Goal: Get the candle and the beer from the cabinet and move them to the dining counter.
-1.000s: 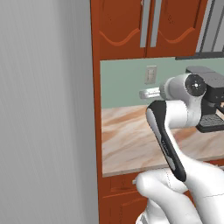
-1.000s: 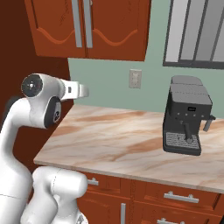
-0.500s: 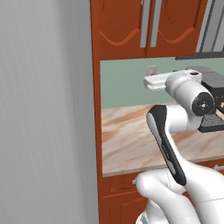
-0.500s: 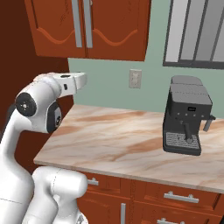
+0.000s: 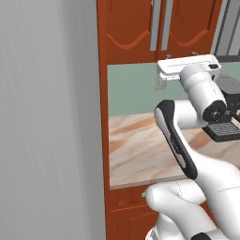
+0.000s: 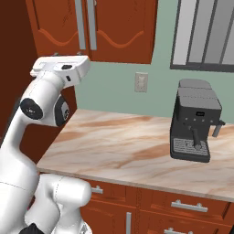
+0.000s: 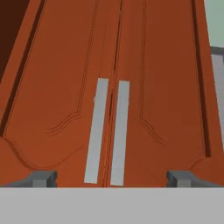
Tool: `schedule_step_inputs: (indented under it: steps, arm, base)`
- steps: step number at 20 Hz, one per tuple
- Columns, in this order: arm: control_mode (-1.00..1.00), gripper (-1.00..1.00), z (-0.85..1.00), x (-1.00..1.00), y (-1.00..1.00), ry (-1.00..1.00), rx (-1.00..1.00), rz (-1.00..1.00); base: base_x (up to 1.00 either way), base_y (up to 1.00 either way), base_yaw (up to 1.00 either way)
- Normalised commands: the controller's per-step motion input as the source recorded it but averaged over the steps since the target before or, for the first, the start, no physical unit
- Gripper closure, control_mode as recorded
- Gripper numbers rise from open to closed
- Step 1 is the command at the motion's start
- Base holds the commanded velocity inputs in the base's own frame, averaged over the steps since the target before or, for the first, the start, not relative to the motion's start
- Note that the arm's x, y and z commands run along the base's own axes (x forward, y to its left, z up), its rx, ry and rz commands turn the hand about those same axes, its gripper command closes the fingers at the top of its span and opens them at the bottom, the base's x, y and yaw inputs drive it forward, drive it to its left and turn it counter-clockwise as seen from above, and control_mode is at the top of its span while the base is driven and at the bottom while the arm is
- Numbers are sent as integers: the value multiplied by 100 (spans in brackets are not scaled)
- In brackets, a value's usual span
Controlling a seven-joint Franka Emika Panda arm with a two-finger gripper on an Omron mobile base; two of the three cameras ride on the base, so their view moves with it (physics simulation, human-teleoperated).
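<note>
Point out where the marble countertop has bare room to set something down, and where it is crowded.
The countertop is bare from its left edge by the tall wooden side panel across to the coffee machine, and back to the green wall under the outlet. The right end is crowded by the coffee machine. Above, the closed cabinet and the open gripper narrow the headroom.

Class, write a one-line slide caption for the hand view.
Open jaws face the closed cabinet, its two grey bar handles centred between the fingertips.
</note>
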Motion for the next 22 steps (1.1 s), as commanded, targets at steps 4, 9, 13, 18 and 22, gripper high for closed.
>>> schedule_step_inputs:
  steps: [4, 9, 13, 18, 22]
  arm:
    - [-100, -100, 64, 21, -4, -4, 0, 0]
    - [-100, -100, 26, 34, -15, 8, 4, 0]
    - [-100, -100, 0, 53, -16, 18, 5, 0]
    - [-100, -100, 0, 46, -1, 12, 0, 0]
    - [-100, -100, 0, 38, -1, 4, 0, 2]
  base:
    - [0, 0, 0]
    - [0, 0, 0]
    - [0, 0, 0]
    - [0, 0, 0]
    - [0, 0, 0]
